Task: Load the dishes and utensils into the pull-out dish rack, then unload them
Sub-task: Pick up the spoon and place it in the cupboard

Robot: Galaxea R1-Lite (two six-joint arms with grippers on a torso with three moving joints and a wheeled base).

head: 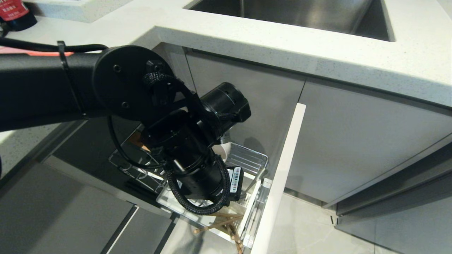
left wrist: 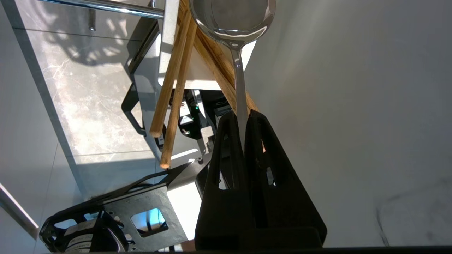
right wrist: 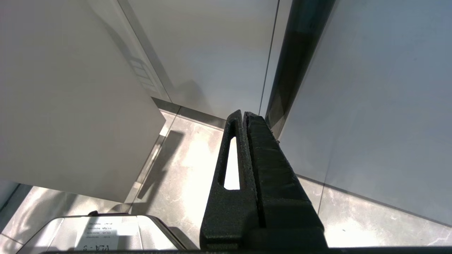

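We have the spoon in our left gripper. The 2 black fingers are squeezed tight on the thin silver handle, and the round shiny end points away from us. The spoon crosses the wooden chopsticks, which lean in the white utensil caddy (more brown sticks lie right behind the handle too).

From the head view our left arm reaches down over the pull-out dish rack, which sticks out from under the counter. The arm hides most of the rack, so we cannot see the spoon there. We can see the chopsticks' ends at the near end of the rack, and a bit of something white that may be the small bowl. We cannot see the pink plate.

We think this step is about the spoon at the caddy. We cannot tell if it is going in or coming out. If it goes in, we must lower it straight into a slot and then let go. If it comes out, we must lift it up gently so it does not drag the chopsticks along.

Our right gripper is pinched shut on nothing. It hangs near the floor by the grey cabinet doors, just waiting.
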